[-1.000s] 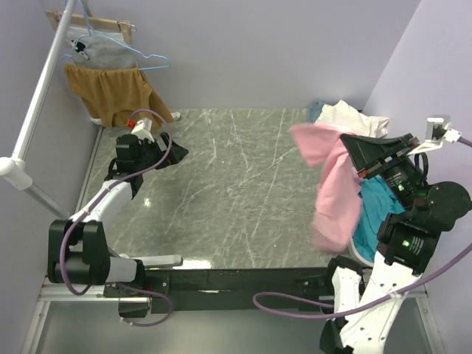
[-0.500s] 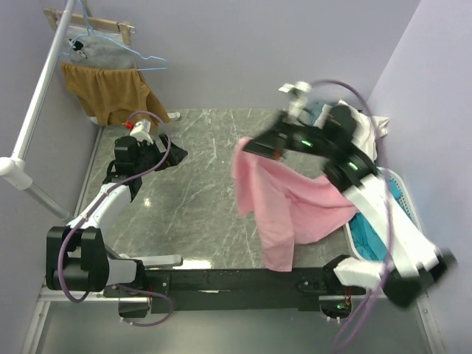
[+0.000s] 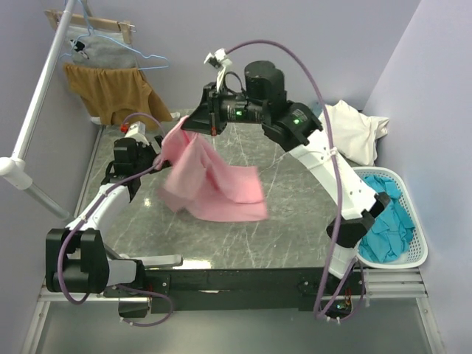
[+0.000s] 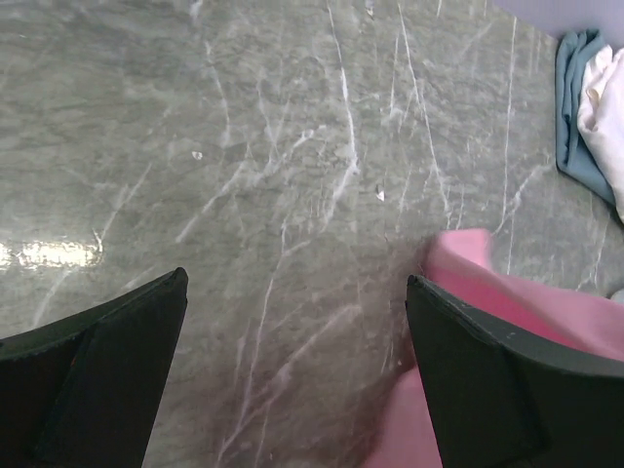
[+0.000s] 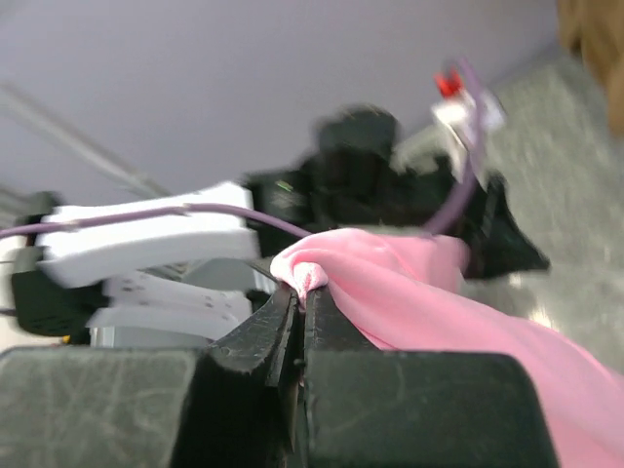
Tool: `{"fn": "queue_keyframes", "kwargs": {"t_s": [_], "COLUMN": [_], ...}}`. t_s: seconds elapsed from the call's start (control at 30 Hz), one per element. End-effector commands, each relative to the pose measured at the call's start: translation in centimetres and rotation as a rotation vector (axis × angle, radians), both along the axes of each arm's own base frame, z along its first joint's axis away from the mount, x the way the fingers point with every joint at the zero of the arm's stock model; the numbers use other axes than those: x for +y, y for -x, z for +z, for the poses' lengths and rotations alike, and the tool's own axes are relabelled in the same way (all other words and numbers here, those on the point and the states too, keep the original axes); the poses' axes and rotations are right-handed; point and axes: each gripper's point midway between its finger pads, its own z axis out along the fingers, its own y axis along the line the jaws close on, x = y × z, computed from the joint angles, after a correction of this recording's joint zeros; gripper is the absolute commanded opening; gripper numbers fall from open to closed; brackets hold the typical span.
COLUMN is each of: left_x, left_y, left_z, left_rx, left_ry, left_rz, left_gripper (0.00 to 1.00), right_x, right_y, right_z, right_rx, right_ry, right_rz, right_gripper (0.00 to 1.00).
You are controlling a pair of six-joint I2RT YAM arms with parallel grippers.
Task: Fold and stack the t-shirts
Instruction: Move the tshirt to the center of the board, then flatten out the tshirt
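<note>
My right gripper (image 3: 195,127) reaches across to the back left of the table and is shut on a bunched edge of the light pink t-shirt (image 3: 217,184). The shirt hangs from it and drapes over the marble table (image 3: 280,221). The right wrist view shows the jaws (image 5: 300,292) pinching pink cloth (image 5: 439,292). My left gripper (image 4: 292,283) is open and empty well above the table, the pink shirt (image 4: 585,327) beside its right finger. A cream-white t-shirt (image 3: 354,133) lies at the back right. Teal t-shirts (image 3: 387,221) fill a white basket (image 3: 413,258).
A mustard-brown garment (image 3: 110,92) and a grey one (image 3: 103,51) hang on hangers at the back left. A white rail (image 3: 37,103) runs along the left. A grey-blue shirt (image 4: 575,107) lies by the cream-white one (image 4: 606,97) in the left wrist view.
My right arm has swung from the basket side across the table to the back left, carrying the pink shirt up to my left gripper. The left arm has barely moved.
</note>
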Motion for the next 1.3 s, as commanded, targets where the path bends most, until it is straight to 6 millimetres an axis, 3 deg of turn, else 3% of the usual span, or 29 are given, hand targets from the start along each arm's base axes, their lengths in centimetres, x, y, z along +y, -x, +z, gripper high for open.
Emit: {"fn": "queue_keyframes", "kwargs": {"t_s": [0.0, 0.03, 0.1, 0.13, 0.17, 0.2, 0.23, 0.3, 0.33, 0.37, 0.4, 0.53, 0.63, 0.77, 0.83, 0.87, 1.07, 1.17, 1.27], "left_x": [0.5, 0.7, 1.2, 1.6, 1.9, 2.2, 2.3, 2.4, 2.2, 1.7, 1.2, -0.3, -1.2, -1.6, -1.3, -1.4, -2.6, -3.4, -4.0], "left_y": [-0.4, -0.4, -0.2, -0.2, -0.1, 0.1, 0.2, 0.2, 0.4, 0.5, 0.8, 0.8, 0.9, 1.0, 0.7, 0.6, -0.1, -0.1, -0.2], "left_z": [2.7, 2.8, 2.8, 2.7, 2.9, 2.7, 2.6, 3.1, 2.9, 3.1, 2.7, 2.1, 0.9, -2.2, -3.5, -5.2, -11.3, -13.6, -14.5], "left_rx": [-0.078, -0.078, -0.071, -0.069, -0.074, -0.067, -0.063, -0.081, -0.078, -0.087, -0.082, -0.07, -0.049, 0.03, 0.076, 0.128, 0.271, 0.339, 0.362], "left_ry": [0.014, 0.007, -0.013, -0.027, -0.037, -0.055, -0.065, -0.084, -0.079, -0.06, -0.041, 0.017, 0.045, 0.044, 0.019, 0.012, -0.004, -0.035, -0.062], "left_rz": [0.035, 0.042, 0.06, 0.08, 0.089, 0.094, 0.097, 0.09, 0.079, 0.051, 0.029, -0.041, -0.085, -0.108, -0.102, -0.105, -0.132, -0.143, -0.147], "left_gripper": [0.99, 0.99, 0.99, 0.99, 0.99, 0.99, 0.99, 0.99, 0.99, 0.99, 0.99, 1.0, 1.0, 1.0, 0.99, 0.99, 0.99, 0.99, 0.99], "right_x": [-1.8, -2.5, -3.9, -5.4, -7.8, -9.5, -12.2, -16.6, -18.7, -19.8, -22.3, -27.7, -29.7, -30.8, -30.6, -30.2, -28.6, -28.3, -28.2], "right_y": [2.5, 2.8, 0.5, 0.1, -2.7, -3.5, -3.8, -5.0, -4.2, -4.0, -3.9, -3.0, -3.3, -4.0, -4.4, -4.5, -5.0, -5.1, -5.2], "right_z": [6.4, 6.1, 5.3, 2.7, 1.3, -0.2, -4.1, -8.2, -13.0, -15.2, -20.2, -26.6, -28.4, -29.7, -30.5, -30.6, -32.0, -32.3, -32.6], "right_rx": [-0.155, -0.155, -0.165, -0.129, -0.116, -0.097, -0.057, 0.028, 0.093, 0.162, 0.22, 0.352, 0.382, 0.397, 0.404, 0.41, 0.433, 0.436, 0.432], "right_ry": [-0.089, -0.078, -0.058, -0.007, 0.034, 0.062, 0.139, 0.174, 0.239, 0.235, 0.319, 0.395, 0.416, 0.465, 0.477, 0.473, 0.465, 0.469, 0.475], "right_rz": [0.009, -0.007, -0.176, -0.258, -0.47, -0.578, -0.692, -0.902, -0.945, -0.987, -1.06, -1.246, -1.322, -1.37, -1.361, -1.339, -1.272, -1.256, -1.248], "right_gripper": [0.0, 0.0, 0.0, 0.0, 0.0, 0.0, 0.0, 0.0, 0.0, 0.0, 0.0, 0.0, 0.0, 0.0, 0.0, 0.0, 0.0, 0.0, 0.0]}}
